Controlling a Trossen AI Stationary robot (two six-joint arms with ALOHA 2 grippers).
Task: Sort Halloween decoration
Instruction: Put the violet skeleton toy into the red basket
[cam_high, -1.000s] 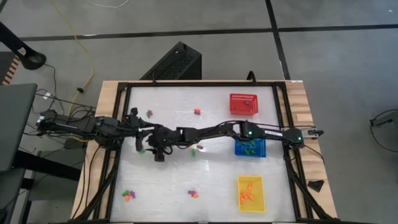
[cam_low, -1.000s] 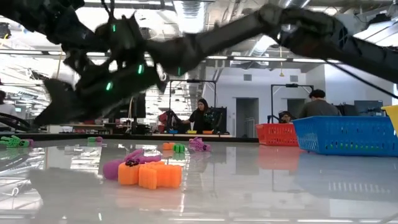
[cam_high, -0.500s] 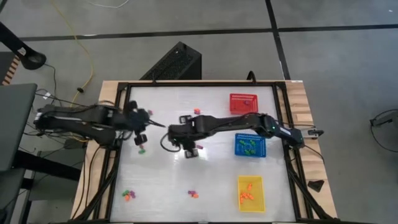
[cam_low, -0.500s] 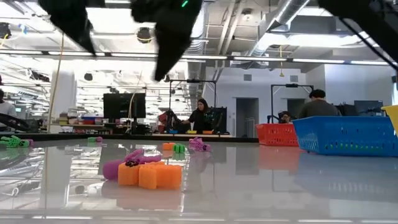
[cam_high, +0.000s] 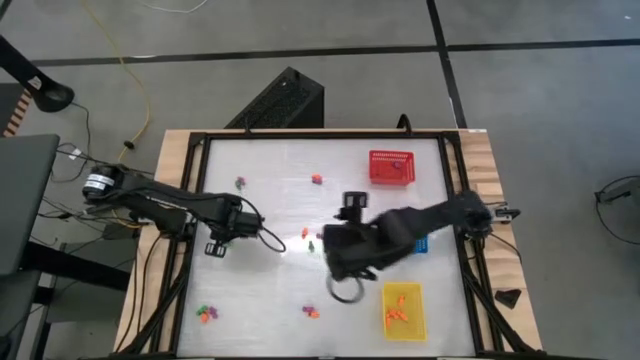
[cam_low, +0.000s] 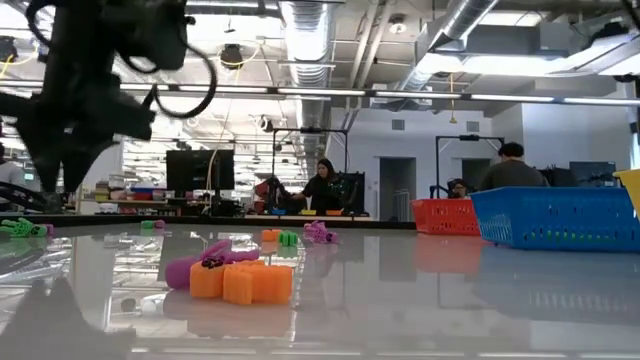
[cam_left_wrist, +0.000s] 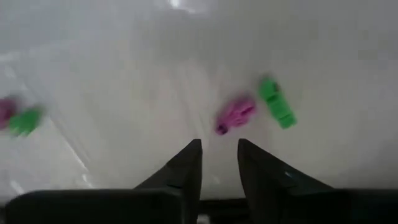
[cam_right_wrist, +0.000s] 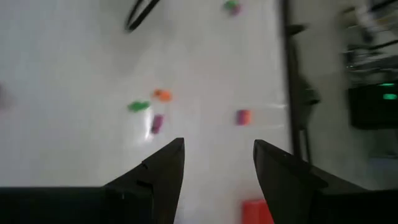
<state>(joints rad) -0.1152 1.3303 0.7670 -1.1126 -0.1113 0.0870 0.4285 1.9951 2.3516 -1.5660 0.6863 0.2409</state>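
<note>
Since half a second ago both arms have drawn back from the table's centre: in the high view the right gripper (cam_high: 352, 205) now sits right of centre, its arm blurred above the blue basket (cam_high: 416, 243), and the left gripper (cam_high: 215, 247) has dropped to the left-middle of the table. The right gripper's fingers (cam_right_wrist: 163, 168) stand apart with nothing between them; the left gripper's fingers (cam_left_wrist: 186, 168) are nearly together, a slim gap showing, also holding nothing. Just ahead of the left fingers in the left wrist view lie a pink trinket (cam_left_wrist: 235, 114) and a green trinket (cam_left_wrist: 277, 102), close beside each other on the white table (cam_high: 280, 290). More trinkets are scattered: one orange (cam_high: 317, 180) at upper centre, a cluster (cam_high: 206, 314) at lower left, another (cam_high: 311, 312) at lower centre. The yellow basket (cam_high: 403, 310) at lower right holds orange pieces; the red basket (cam_high: 391, 167) sits at upper right.
</note>
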